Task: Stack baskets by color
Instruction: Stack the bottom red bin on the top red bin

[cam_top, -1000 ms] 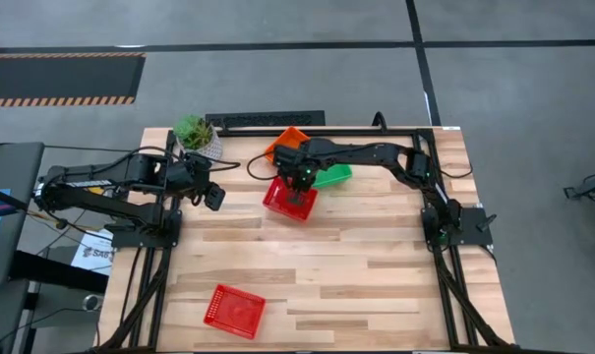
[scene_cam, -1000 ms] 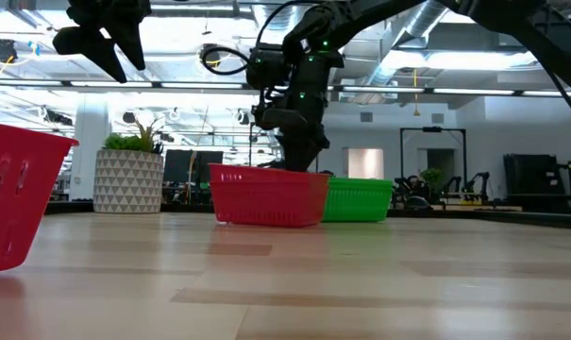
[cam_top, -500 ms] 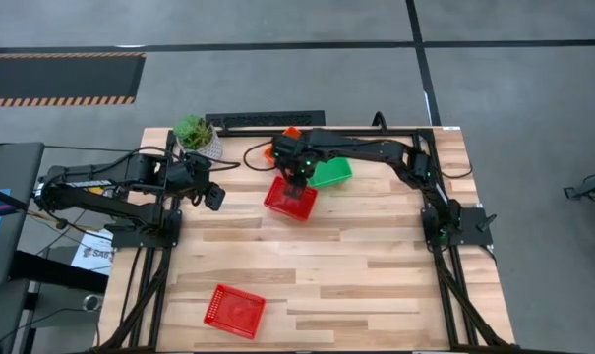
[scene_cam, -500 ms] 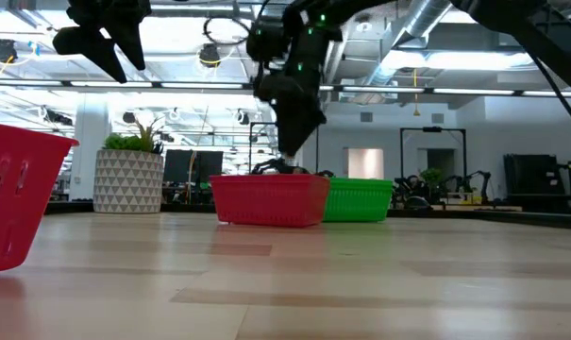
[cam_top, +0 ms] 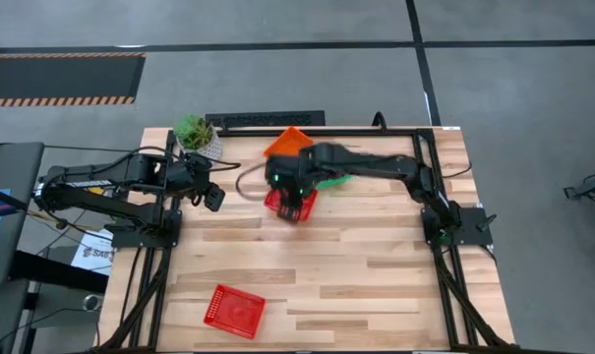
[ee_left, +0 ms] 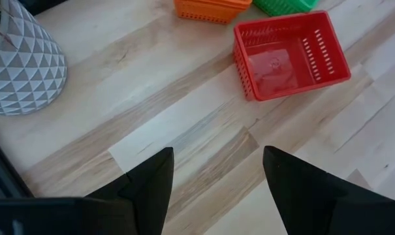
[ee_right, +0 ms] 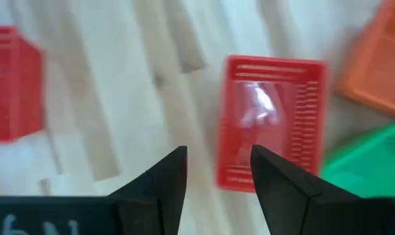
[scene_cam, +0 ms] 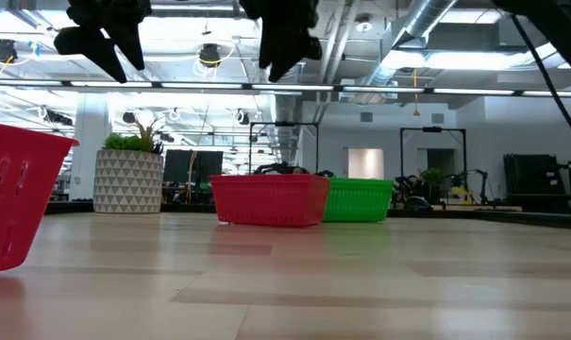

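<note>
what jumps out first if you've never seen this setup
Bright baskets against pale wood: a red basket near the table's far middle, with the open right gripper raised above it, empty. An orange basket and a green basket sit just behind, and another red basket lies alone near the front edge.

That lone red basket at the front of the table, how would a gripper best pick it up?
Probably from straight above, pinching one wall. The lone red basket sits upright and open-topped, with thin walls and a flared rim that two fingers can straddle, and bare table all round it.
</note>
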Robot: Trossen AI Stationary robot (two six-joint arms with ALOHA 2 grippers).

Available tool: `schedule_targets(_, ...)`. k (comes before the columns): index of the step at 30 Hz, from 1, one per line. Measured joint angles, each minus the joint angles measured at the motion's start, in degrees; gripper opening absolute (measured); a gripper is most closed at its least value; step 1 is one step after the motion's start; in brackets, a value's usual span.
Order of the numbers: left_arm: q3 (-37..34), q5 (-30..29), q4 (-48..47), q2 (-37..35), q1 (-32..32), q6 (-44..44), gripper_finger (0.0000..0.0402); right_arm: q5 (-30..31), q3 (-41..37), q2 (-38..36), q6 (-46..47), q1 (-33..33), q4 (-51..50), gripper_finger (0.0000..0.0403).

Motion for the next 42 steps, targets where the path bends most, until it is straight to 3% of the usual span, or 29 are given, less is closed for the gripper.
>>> schedule_targets(3, 0.00, 0.02, 0.01, 0.00, 0.00, 0.59, 0.0224, 1.10, -0.40, 0.14, 1.99, 4.21, 0.55, 0.0190)
schedule_targets(10, 0.00, 0.02, 0.02, 0.00, 0.00, 2.77, 0.0224, 7.32, -5.54, 0.25, 5.30, 12.18, 14.69, 0.0183)
schedule_targets(26, 0.00, -0.39, -1.20, -0.02, 0.00, 3.99, 0.0224, 8.07, -22.41, 0.22, 7.20, 18.43, 51.61, 0.0182)
schedule_targets(42, 0.00, -2.64, -1.25, 0.00, 0.02, 4.13, 0.0224, 8.53, -31.30, 0.25, 6.59, 21.32, 65.04, 0.0182)
